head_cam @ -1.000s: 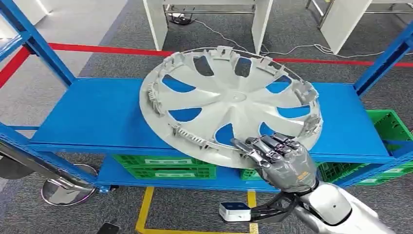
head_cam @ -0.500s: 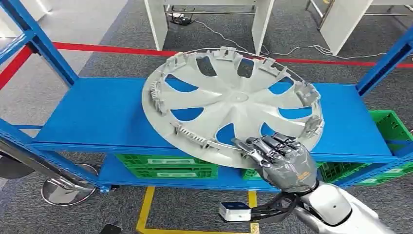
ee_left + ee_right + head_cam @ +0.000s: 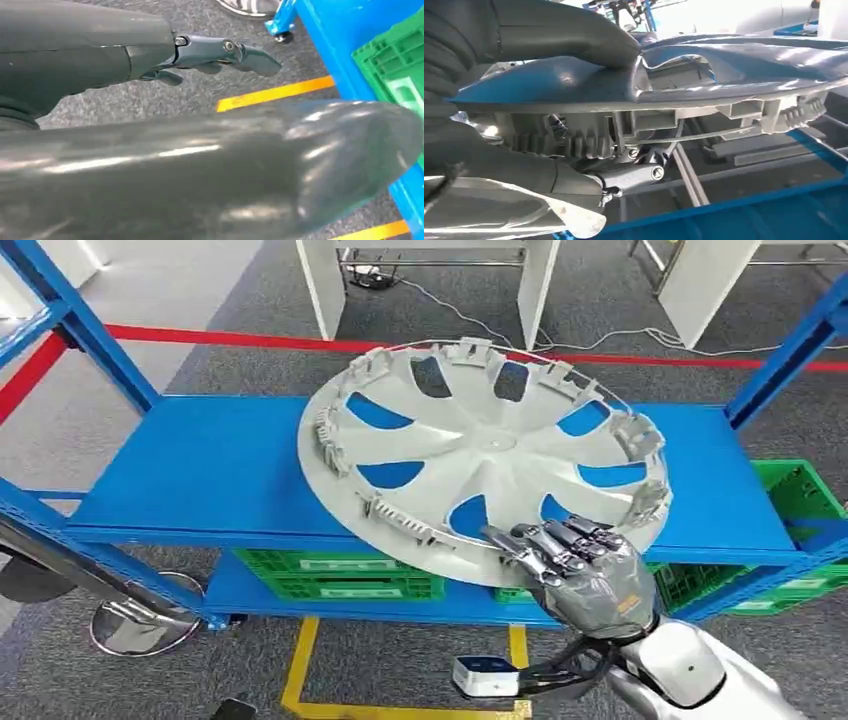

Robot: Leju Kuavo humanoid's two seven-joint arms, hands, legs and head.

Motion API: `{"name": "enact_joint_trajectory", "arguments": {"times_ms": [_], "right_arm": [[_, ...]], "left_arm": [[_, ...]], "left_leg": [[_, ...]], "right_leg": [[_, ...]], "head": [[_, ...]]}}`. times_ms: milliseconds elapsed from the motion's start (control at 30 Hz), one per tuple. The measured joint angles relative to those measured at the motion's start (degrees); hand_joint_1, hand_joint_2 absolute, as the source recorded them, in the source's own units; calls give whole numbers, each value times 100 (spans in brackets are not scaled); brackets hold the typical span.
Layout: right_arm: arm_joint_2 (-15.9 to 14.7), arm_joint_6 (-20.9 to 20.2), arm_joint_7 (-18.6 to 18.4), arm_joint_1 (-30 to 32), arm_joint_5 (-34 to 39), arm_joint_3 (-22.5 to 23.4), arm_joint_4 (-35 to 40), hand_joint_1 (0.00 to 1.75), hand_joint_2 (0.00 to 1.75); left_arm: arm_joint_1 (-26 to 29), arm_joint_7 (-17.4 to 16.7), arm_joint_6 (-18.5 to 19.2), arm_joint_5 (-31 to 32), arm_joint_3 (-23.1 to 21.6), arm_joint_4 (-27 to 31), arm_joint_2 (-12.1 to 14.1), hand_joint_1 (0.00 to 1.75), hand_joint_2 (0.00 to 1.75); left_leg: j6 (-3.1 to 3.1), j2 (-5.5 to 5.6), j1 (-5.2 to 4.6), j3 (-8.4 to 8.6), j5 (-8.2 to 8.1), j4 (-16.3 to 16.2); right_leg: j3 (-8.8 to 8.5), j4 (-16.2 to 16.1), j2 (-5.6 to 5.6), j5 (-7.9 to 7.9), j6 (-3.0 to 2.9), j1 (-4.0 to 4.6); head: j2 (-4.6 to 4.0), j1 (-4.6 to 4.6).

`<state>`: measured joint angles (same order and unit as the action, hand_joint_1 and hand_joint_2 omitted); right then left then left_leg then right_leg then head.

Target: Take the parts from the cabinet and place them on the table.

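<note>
Right hand (image 3: 585, 575) grasps the grey wheel cover (image 3: 485, 455) at its near rim, tilted above the blue shelf's (image 3: 180, 480) front edge. Left hand (image 3: 210, 55) hangs empty, fingers apart. Lifting level should clear the uprights.

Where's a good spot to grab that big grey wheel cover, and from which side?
At the rim nearest the robot, coming from the front of the shelf. The wheel cover is a wide, thin disc, so its edge likely suits a pinch, thumb on one face, fingers on the other. The right hand grips there.

I see a matt grey plastic spoked wheel cover (image 3: 485, 455) above my right hand's (image 3: 585, 575) glossy grey casing, over smooth blue painted-metal shelving (image 3: 200, 480).
</note>
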<state>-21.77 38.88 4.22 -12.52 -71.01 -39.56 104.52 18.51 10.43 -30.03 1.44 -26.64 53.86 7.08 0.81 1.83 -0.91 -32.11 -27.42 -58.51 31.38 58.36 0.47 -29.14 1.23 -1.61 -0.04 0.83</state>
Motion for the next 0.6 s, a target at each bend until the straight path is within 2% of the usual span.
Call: {"name": "enact_joint_trajectory", "arguments": {"times_ms": [33, 67, 133, 167, 200, 233, 267, 300, 333, 367, 467, 500, 533, 567, 600], "right_arm": [[0, 0, 0, -1, 2, 2, 2, 175, 175], [0, 0, -4, 2, 2, 6, 7, 175, 175], [0, 0, -17, 6, 2, 22, 7, 175, 175], [0, 0, -17, 7, 4, 31, 7, 175, 175], [0, 0, -17, 14, 4, 39, 7, 175, 175], [0, 0, -24, 18, 11, 50, 7, 175, 175], [0, 0, -33, 22, 24, 59, 7, 175, 175], [0, 0, -35, 21, 46, 66, 7, 175, 175], [4, 0, -39, 21, 63, 70, 9, 175, 175], [4, 0, -46, 23, 74, 83, 11, 175, 175], [11, 0, -63, 25, 94, 94, 24, 175, 175], [13, -4, -70, 31, 94, 96, 24, 175, 175], [13, -9, -87, 41, 94, 100, 22, 175, 175], [13, -22, -103, 47, 92, 105, 22, 175, 175], [13, -26, -107, 47, 92, 107, 22, 175, 175]], "left_arm": [[-2, -4, -7, -4, -9, 0, 0, 0, 0], [-5, -11, -7, -6, -15, 0, 2, 0, 0], [-20, -50, -22, -33, -17, 0, 15, 0, 0], [-21, -59, -26, -48, -28, 0, 24, 0, 0], [-21, -76, -37, -81, -50, 0, 35, 0, 0], [-25, -94, -50, -89, -70, 0, 44, 0, 0], [-27, -105, -65, -116, -98, 0, 54, 0, 0], [-34, -118, -83, -149, -129, 0, 72, 0, 0], [-44, -129, -111, -187, -164, 0, 89, 0, 0], [-61, -146, -129, -221, -195, 0, 98, 0, 0], [-69, -179, -201, -310, -308, 0, 144, 0, 0], [-64, -208, -236, -354, -350, 0, 161, 0, 0], [-72, -223, -280, -410, -400, 2, 170, 0, 0], [-85, -249, -313, -459, -464, 4, 186, 0, 0], [-84, -262, -345, -502, -492, 9, 205, 0, 0]], "left_leg": [[-43, -35, 20, -34, -136, -70], [-101, -84, 41, -122, -382, -335], [-172, -111, 93, -444, -898, -1220], [-193, -111, 110, -568, -1053, -1601], [-210, -112, 126, -578, -1055, -1741], [-218, -113, 137, -475, -937, -1631], [-219, -114, 150, -237, -700, -1241], [-211, -118, 159, 77, -457, -701], [-198, -128, 162, 403, -280, -145], [-170, -128, 138, 556, -374, 125], [-76, -115, 95, 450, -307, 143], [-21, -118, 90, 428, -260, 156], [46, -138, 131, 403, -182, 208], [97, -152, 119, 328, -126, 204], [129, -156, 113, 259, -73, 199]], "right_leg": [[15, -15, -37, 28, -44, -14], [48, -15, -48, 54, -85, -17], [120, -12, -91, 98, -128, -2], [162, -10, -110, 127, -126, 0], [197, -9, -123, 157, -124, 0], [228, -9, -135, 185, -114, -1], [260, -8, -141, 216, -102, -4], [279, -7, -143, 246, -82, -7], [289, -6, -147, 269, -54, -7], [314, -4, -152, 303, -11, 14], [352, -43, -167, 434, 106, 0], [353, -60, -166, 477, 148, -2], [396, -28, -146, 410, 171, -24], [519, 145, -112, 118, 177, -14], [625, 499, -86, -211, 176, -6]], "head": [[0, 3], [0, -39], [0, -48], [0, -48], [0, -50], [0, -50], [0, -50], [0, -50], [0, -52], [0, -50], [0, -44], [0, -41], [0, -44], [0, -26], [0, -17]]}}
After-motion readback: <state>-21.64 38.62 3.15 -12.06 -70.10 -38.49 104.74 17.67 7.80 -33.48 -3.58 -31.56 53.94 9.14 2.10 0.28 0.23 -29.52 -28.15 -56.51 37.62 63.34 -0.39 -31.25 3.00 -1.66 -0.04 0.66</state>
